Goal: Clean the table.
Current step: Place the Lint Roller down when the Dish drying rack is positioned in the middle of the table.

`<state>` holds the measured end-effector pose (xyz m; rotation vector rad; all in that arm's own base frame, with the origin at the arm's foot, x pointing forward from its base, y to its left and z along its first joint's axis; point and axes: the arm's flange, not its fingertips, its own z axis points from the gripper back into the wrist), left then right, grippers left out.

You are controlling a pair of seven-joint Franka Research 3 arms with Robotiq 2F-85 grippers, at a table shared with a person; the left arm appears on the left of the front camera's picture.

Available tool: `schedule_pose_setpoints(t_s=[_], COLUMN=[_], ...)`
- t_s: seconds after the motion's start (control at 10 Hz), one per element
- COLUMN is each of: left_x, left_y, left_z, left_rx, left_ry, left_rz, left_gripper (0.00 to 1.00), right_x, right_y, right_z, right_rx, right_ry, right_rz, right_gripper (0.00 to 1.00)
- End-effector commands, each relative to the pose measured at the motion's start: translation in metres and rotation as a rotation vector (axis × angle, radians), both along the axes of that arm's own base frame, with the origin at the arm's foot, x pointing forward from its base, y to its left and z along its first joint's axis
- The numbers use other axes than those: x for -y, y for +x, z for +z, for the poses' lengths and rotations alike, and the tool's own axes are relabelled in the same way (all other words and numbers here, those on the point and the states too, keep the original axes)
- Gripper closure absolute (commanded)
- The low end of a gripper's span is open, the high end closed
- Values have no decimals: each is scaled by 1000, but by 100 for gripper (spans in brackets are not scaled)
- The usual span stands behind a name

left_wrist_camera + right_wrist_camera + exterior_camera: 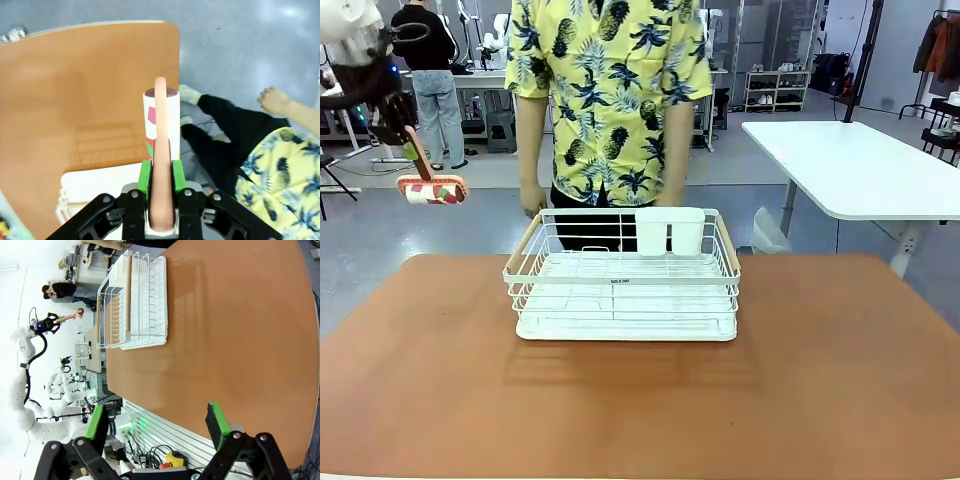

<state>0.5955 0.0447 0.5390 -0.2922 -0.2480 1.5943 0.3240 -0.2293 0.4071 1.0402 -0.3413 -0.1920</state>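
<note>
Left claw [161,187] raised off surface's far-left corner, clamped on pink handle of lint roller [432,189]; roller head hangs in air, clear of surface. Right claw [157,422] high above near edge, fingers wide apart, nothing between. Terracotta surface [840,360] carries white wire dish rack [623,275] at middle. Person in yellow patterned shirt [610,90] stands behind rack, at far edge.

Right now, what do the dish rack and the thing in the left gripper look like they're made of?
The dish rack looks like white-coated metal wire, thin glossy bars, with pale wood-like side handles and a white, probably plastic, tray. The lint roller, clamped in the left gripper, seems to have a smooth pinkish plastic handle and a paper-like patterned roll.
</note>
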Motion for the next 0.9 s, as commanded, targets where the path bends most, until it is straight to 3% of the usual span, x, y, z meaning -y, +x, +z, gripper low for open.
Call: schedule_pose_setpoints(t_s=[0.0, 0.2, 0.4, 0.5, 0.8], left_x=[1, -1, -2, -3, -1], left_y=[-35, -45, -47, -45, -32], left_z=[-51, -81, -103, -113, -129], left_rx=[61, 40, -20, 11, -73], left_ry=[5, 31, -39, -23, -59], left_rz=[-17, -103, -163, -162, -116], left_gripper=[78, 78, 78, 78, 78], right_x=[-1, -1, -1, -1, -1], right_y=[-1, -1, -1, -1, -1], right_z=[3, 3, 3, 3, 3], right_rx=[13, 13, 13, 13, 13], right_ry=[11, 11, 11, 11, 11], right_rz=[-3, -3, -3, -3, -3], right_gripper=[0, 0, 0, 0, 0])
